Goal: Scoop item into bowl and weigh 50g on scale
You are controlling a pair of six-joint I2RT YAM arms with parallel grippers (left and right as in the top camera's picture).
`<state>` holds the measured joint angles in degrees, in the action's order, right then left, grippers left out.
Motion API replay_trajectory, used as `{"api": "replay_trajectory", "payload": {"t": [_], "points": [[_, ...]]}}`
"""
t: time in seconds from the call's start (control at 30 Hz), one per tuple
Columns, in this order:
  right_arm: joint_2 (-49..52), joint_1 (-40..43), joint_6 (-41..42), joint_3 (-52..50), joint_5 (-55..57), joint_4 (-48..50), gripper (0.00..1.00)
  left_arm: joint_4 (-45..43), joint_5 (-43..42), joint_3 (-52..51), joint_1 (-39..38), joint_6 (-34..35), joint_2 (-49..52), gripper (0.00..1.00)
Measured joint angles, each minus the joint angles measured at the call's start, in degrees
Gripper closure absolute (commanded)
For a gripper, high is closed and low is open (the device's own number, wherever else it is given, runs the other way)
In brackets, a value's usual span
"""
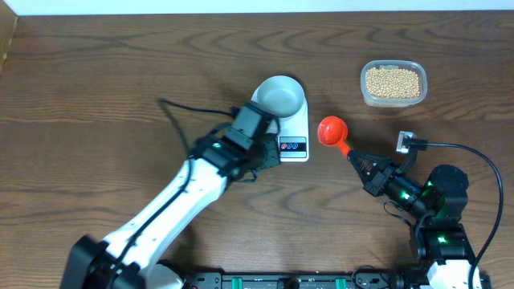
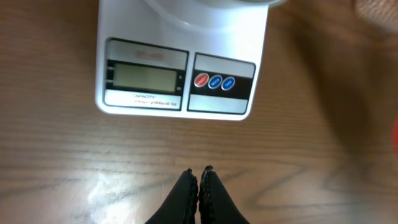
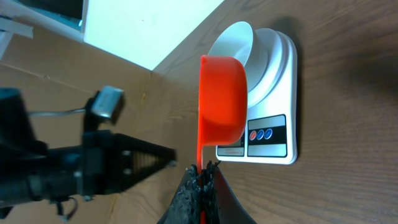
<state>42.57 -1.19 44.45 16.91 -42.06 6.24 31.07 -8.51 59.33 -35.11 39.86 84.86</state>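
Observation:
The white scale (image 1: 292,135) stands mid-table with the pale bowl (image 1: 279,95) on its far half; no beans show in the bowl. The tan beans (image 1: 393,81) fill a clear tub at the back right. My left gripper (image 1: 269,150) is shut and empty, just in front of the scale's display (image 2: 143,76), its tips (image 2: 199,172) pressed together above bare wood. My right gripper (image 1: 359,163) is shut on the handle of an orange scoop (image 1: 332,129), right of the scale. In the right wrist view the scoop (image 3: 222,102) is held on edge before the scale (image 3: 273,134) and bowl (image 3: 233,46).
The clear plastic tub (image 1: 365,95) stands far right of the scale. Three round buttons (image 2: 214,81) sit right of the display. The left arm (image 1: 185,193) stretches from the front left; its gripper body (image 3: 93,165) shows in the right wrist view. A black cable (image 1: 466,148) loops at the right.

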Motion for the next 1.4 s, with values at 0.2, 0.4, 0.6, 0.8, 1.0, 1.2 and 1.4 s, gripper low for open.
{"api": "replay_trajectory", "payload": {"t": [0.2, 0.4, 0.6, 0.8, 1.0, 1.2, 1.4], "points": [[0.0, 0.3, -1.5, 0.0, 0.0, 0.0, 0.98, -7.1, 2.7, 0.0, -1.1, -1.0, 8.0, 0.93], [0.0, 5.0, 0.5, 1.0, -4.8, -0.8, 0.99, -12.3, 3.1, 0.0, -1.1, -1.1, 13.0, 0.93], [0.0, 12.8, 3.8, 2.0, -22.8, 1.1, 0.99, -15.0, 3.3, 0.0, -1.1, -1.3, 13.4, 0.93], [0.0, 14.8, 6.1, 2.0, -31.5, 1.3, 0.99, -15.9, 3.4, 0.0, -1.1, -1.5, 13.4, 0.93], [0.0, 14.8, 4.2, 2.0, -27.7, 1.2, 0.99, -18.1, 3.8, 0.0, -1.1, -2.8, 13.4, 0.92], [0.0, 14.8, 3.7, 2.0, -21.3, -1.2, 0.99, -18.1, 4.4, 0.0, -1.1, -4.1, 13.4, 0.93], [0.0, 14.8, 1.9, 2.0, -18.6, -3.2, 0.99, -18.7, 5.1, 0.0, -1.1, -4.5, 15.1, 0.93]]}}
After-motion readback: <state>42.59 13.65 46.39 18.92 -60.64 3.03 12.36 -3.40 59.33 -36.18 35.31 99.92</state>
